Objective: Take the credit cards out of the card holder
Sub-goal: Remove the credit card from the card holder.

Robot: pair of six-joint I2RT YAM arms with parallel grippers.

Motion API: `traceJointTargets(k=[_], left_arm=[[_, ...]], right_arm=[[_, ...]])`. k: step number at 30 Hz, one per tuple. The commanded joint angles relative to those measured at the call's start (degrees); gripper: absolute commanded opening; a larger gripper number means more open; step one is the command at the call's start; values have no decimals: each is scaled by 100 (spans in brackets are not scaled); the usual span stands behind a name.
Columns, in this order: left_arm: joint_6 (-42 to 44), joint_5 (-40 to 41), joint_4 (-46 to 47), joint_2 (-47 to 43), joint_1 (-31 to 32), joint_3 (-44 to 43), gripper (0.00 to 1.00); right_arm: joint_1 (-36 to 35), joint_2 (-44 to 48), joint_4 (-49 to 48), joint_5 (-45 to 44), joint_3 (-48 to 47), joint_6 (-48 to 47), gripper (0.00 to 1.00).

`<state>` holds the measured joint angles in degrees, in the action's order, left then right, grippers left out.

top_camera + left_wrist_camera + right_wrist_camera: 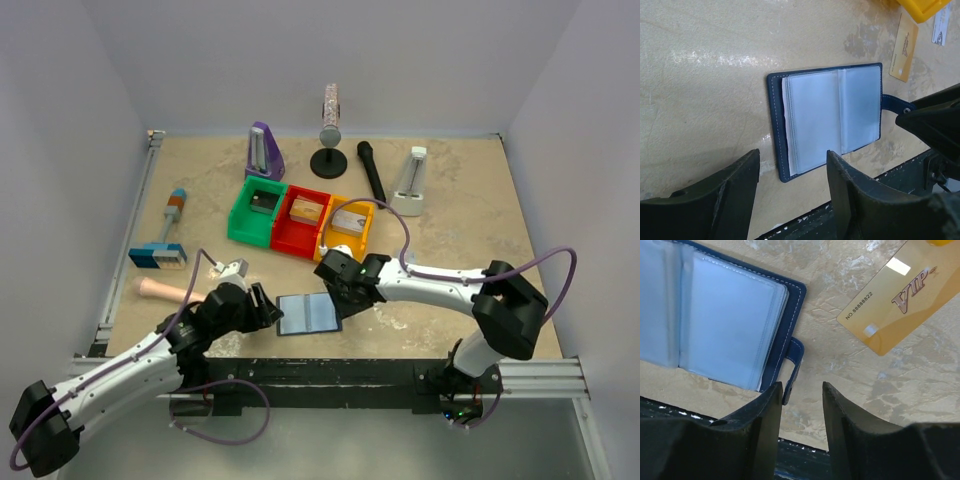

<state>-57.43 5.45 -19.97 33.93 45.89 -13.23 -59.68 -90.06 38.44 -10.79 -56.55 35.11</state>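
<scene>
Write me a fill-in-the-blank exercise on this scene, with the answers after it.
The card holder lies ___, its clear sleeves facing up.
The gold card outside it bears the word ___.
The left end effector and the right end effector each hold ___.
Missing words: open; VIP; nothing.

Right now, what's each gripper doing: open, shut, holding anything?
Left gripper: open, empty, beside the card holder.
Right gripper: open, empty, next to the snap tab.
</scene>
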Motion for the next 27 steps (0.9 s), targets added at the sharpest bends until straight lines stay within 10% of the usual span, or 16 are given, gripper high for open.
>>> traceJointTargets(k=[1, 13, 18, 27], left_arm=[[188, -185, 353, 104, 17, -4, 60], [241, -317, 459, 237, 17, -13, 58], [267, -334, 511, 315, 25, -21, 57], [601, -387, 608, 816, 17, -373, 57]], right_arm=[[167, 33, -64, 85, -66, 75, 41], [220, -231, -354, 507, -84, -101, 32], [220, 23, -512, 586, 153, -66, 0], [202, 515, -802, 806, 610, 118, 0]])
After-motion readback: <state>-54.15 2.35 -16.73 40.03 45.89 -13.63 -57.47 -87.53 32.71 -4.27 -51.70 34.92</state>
